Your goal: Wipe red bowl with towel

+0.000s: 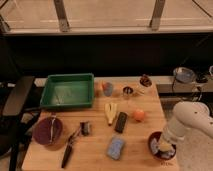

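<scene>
A wooden tabletop (95,159) fills the lower half of the view, with a dark chair (17,97) beside its left edge. The white arm (192,120) comes in from the right and bends down over the tabletop's near right corner.

The green tray (68,76) is the biggest container, at the far left of the tabletop; only a pale sheen shows on its floor. The maroon bowl (37,134) stands at the near left, with a thin pale stick-like thing leaning inside it that I cannot identify. The red bowl (152,140) sits at the near right corner, under the arm's end. The towel (163,147) lies bunched inside it, and the claw (166,141) reaches down into the bowl, its fingers together on the cloth. The arm hides the bowl's right side.

Off the tabletop to the far right is a clear glass bowl (183,75).

Between the two bowls lie a blue pad (116,147), a black-handled tool (69,150) and a small grey item (85,128). In the middle lie a banana (110,113), a black block (121,122) just beside it and an orange (139,115). Along the far edge stand a small cup (107,89), a metal cup (127,92) and a small brown thing (145,80)
</scene>
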Action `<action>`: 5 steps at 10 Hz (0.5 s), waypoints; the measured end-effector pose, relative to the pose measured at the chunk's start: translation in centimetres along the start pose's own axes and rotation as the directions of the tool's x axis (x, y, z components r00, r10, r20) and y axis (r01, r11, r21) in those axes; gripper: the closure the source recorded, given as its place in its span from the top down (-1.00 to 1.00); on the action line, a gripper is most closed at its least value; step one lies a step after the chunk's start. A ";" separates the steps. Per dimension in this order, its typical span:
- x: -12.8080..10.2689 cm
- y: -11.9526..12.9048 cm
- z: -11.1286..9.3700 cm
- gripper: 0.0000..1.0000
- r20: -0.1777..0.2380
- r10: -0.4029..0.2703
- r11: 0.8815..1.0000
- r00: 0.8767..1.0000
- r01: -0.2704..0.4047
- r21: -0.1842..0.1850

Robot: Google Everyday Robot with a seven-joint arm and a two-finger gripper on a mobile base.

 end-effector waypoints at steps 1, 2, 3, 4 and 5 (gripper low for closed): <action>0.5 0.1 -0.2 -1.00 -0.001 0.014 1.000 1.000 -0.014 0.004; 1.4 -0.2 -0.7 -1.00 -0.006 0.032 0.999 0.999 -0.032 0.011; 2.5 -0.6 -1.3 -1.00 -0.014 0.053 0.998 0.999 -0.053 0.019; 3.5 -1.4 -2.0 -1.00 -0.025 0.070 0.997 0.997 -0.070 0.032; 3.6 -2.4 -2.7 -1.00 -0.038 0.073 0.997 0.997 -0.072 0.042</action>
